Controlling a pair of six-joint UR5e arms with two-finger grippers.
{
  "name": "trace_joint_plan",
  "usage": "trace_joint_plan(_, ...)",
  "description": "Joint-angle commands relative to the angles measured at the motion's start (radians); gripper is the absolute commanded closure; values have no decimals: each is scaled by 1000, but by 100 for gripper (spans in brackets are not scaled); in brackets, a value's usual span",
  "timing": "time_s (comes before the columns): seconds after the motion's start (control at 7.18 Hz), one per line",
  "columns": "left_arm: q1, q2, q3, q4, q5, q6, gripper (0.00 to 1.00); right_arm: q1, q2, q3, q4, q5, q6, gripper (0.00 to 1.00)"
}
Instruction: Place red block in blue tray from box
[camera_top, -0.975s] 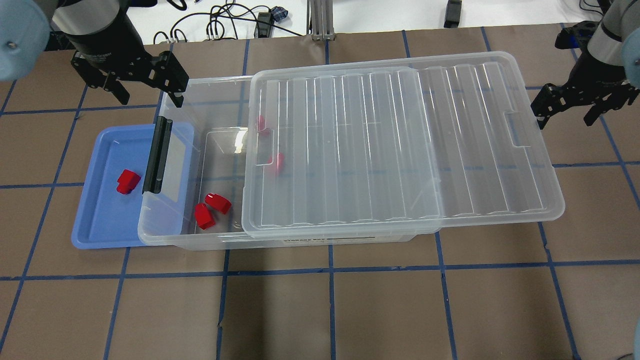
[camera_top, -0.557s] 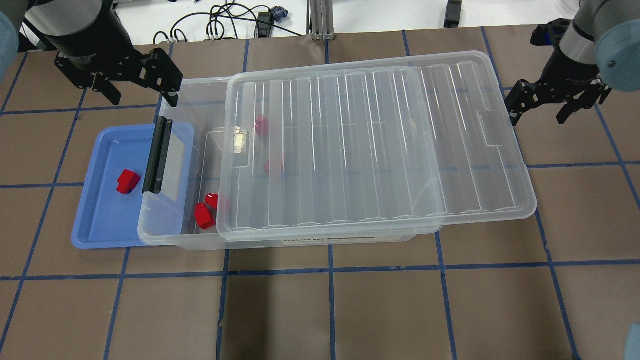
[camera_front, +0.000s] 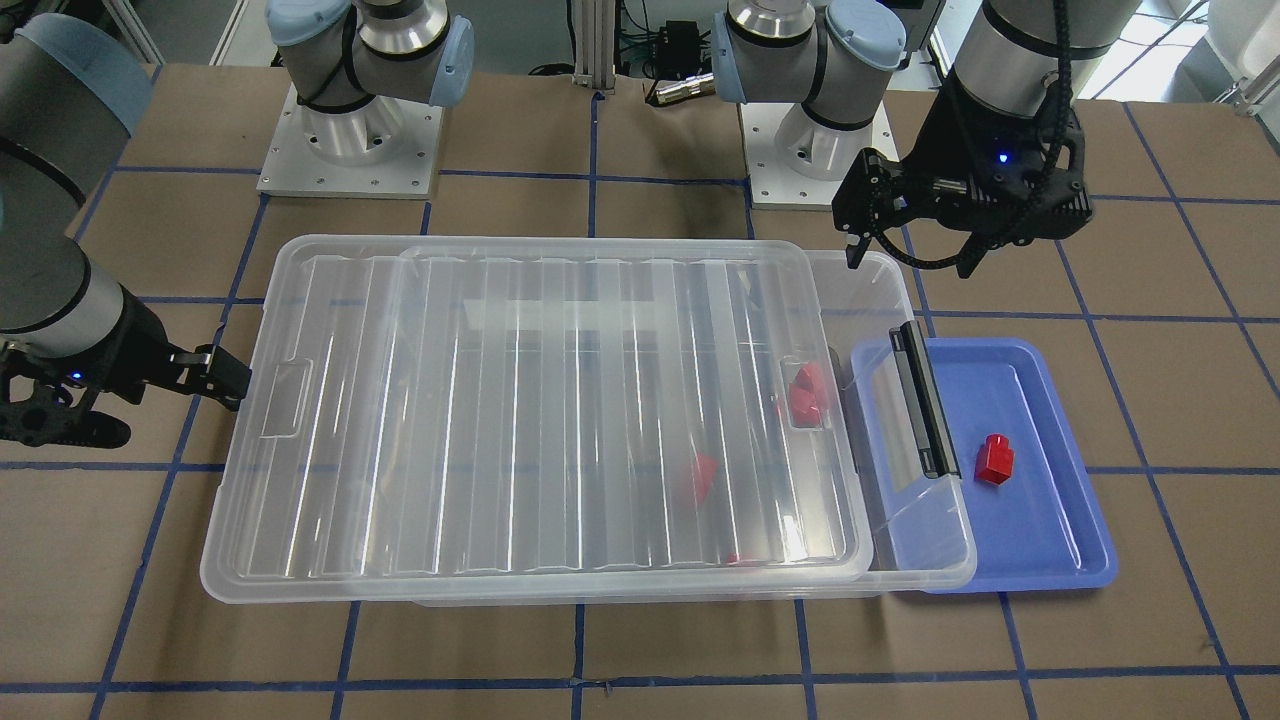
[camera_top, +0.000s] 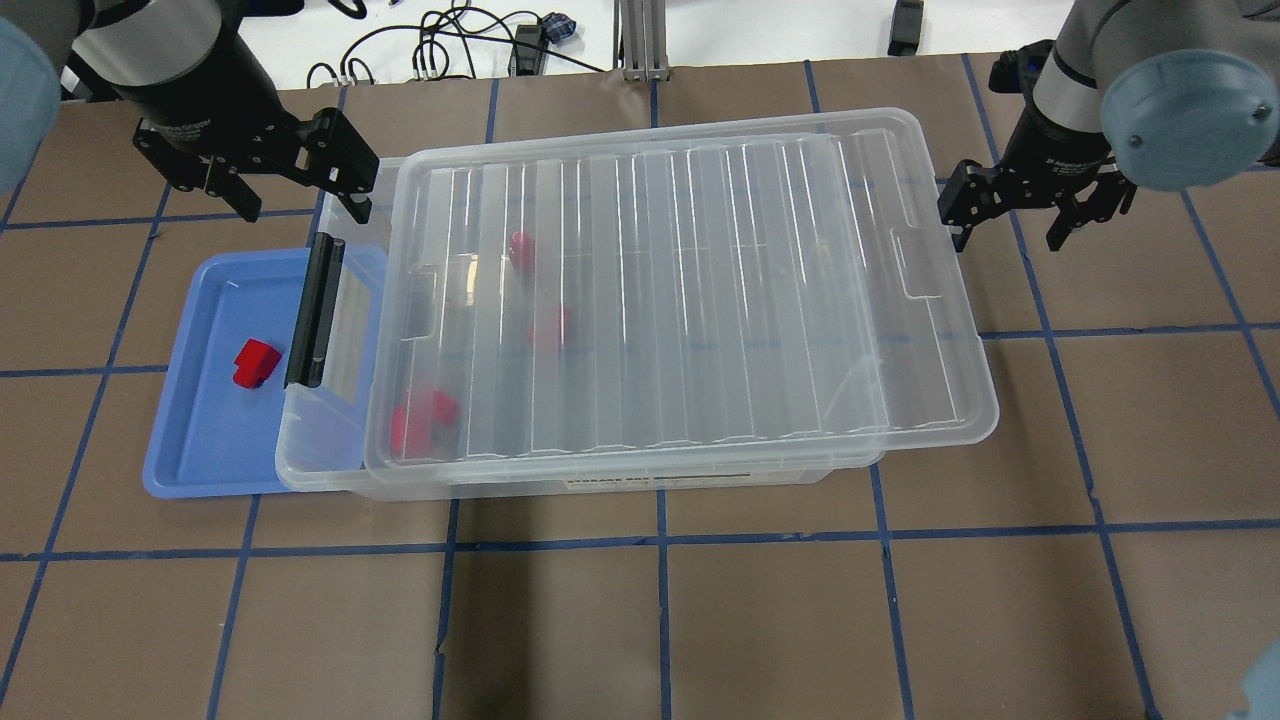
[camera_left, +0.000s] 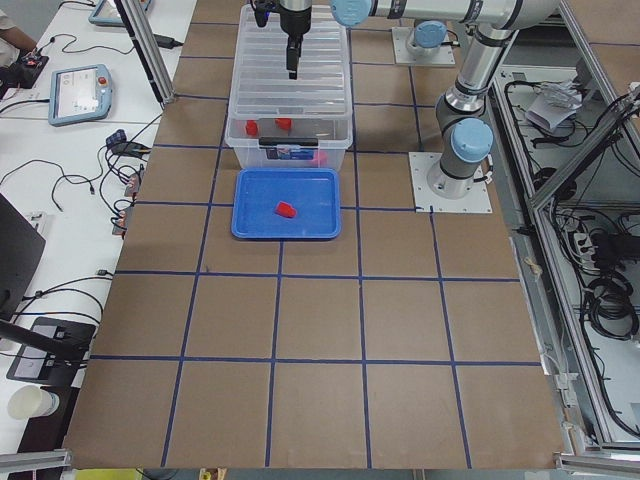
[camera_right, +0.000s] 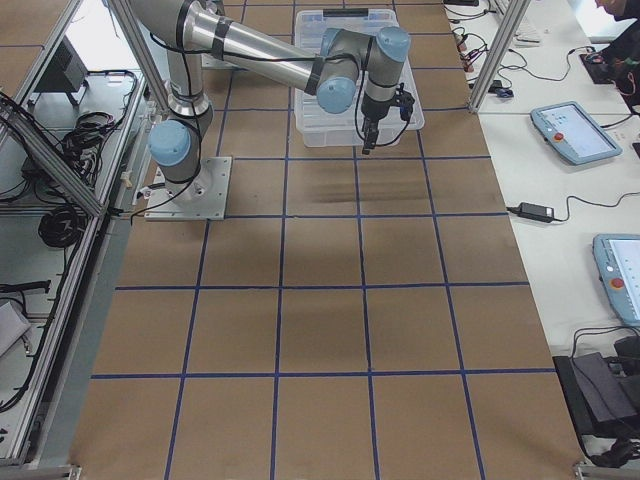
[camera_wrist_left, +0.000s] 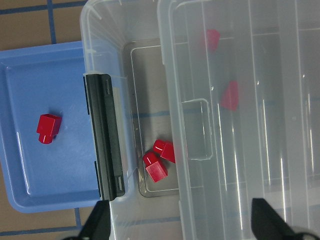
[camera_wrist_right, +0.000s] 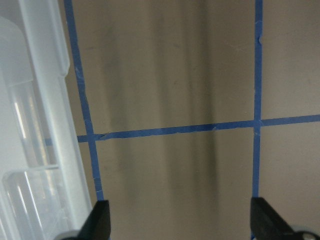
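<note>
From overhead I have the box (camera_top: 640, 481) on the table (camera_top: 700, 620), its lid (camera_top: 680, 290) lying on top but offset toward the robot's right, overhanging that end and leaving a strip uncovered at the latch (camera_top: 318, 310) end on the left. The tray (camera_top: 200, 440) lies at that left end, its right edge under the box's rim, with one block (camera_top: 256, 362) in it. Inside the box, a pair of blocks (camera_top: 420, 420) sits touching near the robot-side left corner, a third block (camera_top: 552, 326) behind them and a fourth block (camera_top: 519, 248) nearer the far wall, both under the lid.

Bright red block (camera_top: 256, 361), blue tray (camera_top: 200, 445), clear box (camera_top: 500, 483)
</note>
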Motion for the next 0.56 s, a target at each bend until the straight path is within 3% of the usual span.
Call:
trace_joint_plan(0.0, 3, -4, -1, 0, 0, -1, 0, 51, 2, 0, -2, -1, 66, 0)
trace_joint_plan(0.42, 8, 0, -1, 0, -4, -1, 0, 61, 0, 0, -5, 13, 68, 0)
